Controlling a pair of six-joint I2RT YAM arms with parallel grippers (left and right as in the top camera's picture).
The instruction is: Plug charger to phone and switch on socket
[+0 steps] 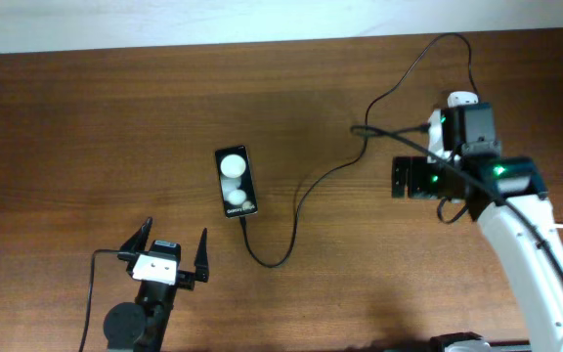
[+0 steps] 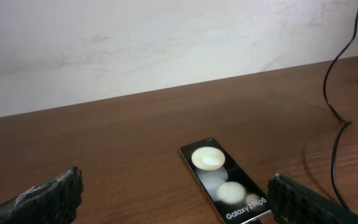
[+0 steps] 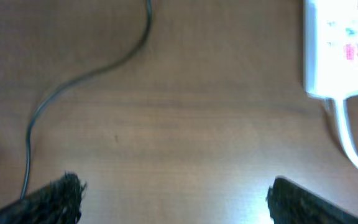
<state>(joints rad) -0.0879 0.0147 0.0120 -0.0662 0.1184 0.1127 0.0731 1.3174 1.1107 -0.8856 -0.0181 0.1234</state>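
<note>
The phone (image 1: 236, 181) lies flat at the table's middle, screen up, and shows again in the left wrist view (image 2: 225, 180). The charger (image 1: 296, 203) is a thin black cable that loops from the phone's near end across the table to the socket (image 1: 460, 99). I cannot tell whether its tip sits in the phone. The socket (image 3: 340, 46) is a white strip with red marks, mostly under my right arm in the overhead view. My left gripper (image 1: 176, 233) stands open just short of the phone (image 2: 174, 186). My right gripper (image 3: 176, 193) hangs open over bare wood beside the socket.
The socket's thick white cord (image 3: 348, 140) runs off toward the right fingertip side. The charger cable (image 3: 73, 81) crosses the left of the right wrist view. A pale wall (image 2: 166, 43) borders the table's far edge. My left arm's own black lead (image 1: 90, 293) trails at the front.
</note>
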